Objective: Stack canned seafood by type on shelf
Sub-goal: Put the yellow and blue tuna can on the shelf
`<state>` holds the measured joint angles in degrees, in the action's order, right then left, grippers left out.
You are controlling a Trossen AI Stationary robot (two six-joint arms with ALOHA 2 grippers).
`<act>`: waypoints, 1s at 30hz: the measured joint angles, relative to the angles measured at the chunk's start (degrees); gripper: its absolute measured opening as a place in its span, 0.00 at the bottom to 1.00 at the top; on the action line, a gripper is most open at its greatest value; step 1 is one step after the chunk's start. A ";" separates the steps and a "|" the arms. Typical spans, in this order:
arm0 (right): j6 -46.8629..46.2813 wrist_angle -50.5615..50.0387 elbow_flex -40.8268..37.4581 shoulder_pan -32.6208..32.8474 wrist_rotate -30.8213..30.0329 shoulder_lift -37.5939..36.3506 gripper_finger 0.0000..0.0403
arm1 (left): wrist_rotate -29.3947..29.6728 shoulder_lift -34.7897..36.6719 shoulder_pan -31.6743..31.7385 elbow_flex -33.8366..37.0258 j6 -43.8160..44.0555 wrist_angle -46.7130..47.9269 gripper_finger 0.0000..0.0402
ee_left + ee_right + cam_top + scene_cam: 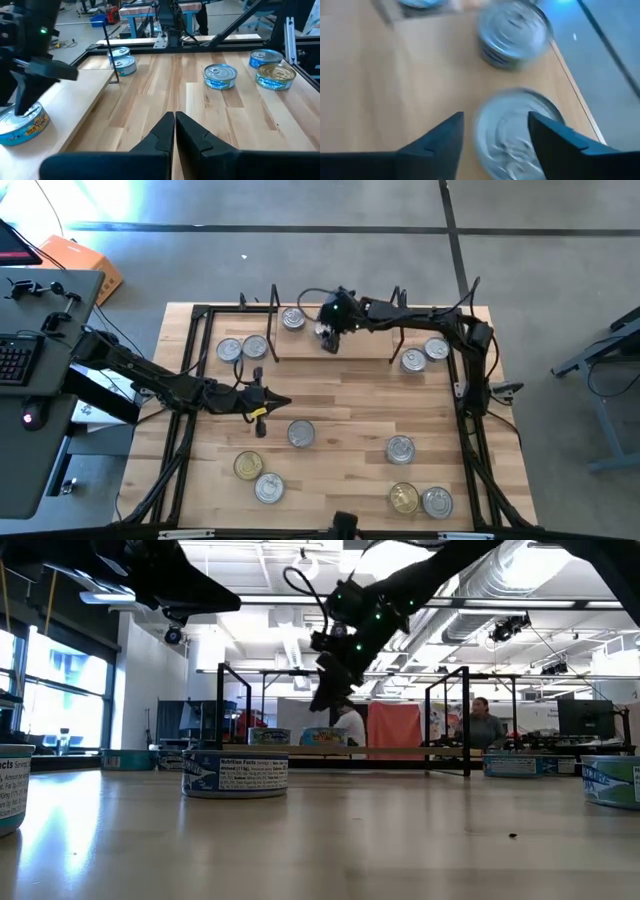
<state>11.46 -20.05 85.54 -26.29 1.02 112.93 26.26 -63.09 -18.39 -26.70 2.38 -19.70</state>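
Right gripper (pixel 495 132) open, empty, straddling a silver-lidded can (pixel 517 132) directly beneath on the shelf (pixel 370 345); left arm waits mid-table

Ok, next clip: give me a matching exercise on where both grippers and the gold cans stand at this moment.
Column one:
1. left gripper
2. right gripper
3. gold cans

Column two:
A. open, just above a silver can on the shelf
B. lying on the table, off the shelf
C. shut and empty, above bare tabletop

Pairs: 1-C, 2-A, 3-B
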 joint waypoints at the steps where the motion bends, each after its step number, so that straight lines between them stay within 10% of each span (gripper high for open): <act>1: -0.89 0.27 0.00 -0.76 0.09 0.47 0.46 | 0.02 0.00 0.00 0.00 -0.01 0.04 0.02; 13: -3.98 0.58 0.15 -5.12 -2.96 4.48 0.08 | 0.20 0.00 0.09 0.00 0.38 0.15 0.02; 30: -2.34 0.22 -0.24 -3.54 -7.18 -1.61 0.04 | 0.19 -0.02 0.09 0.00 1.52 0.30 0.02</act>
<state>9.12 -19.83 85.30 -29.82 -6.16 111.32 26.45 -63.11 -18.31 -26.70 3.90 -19.40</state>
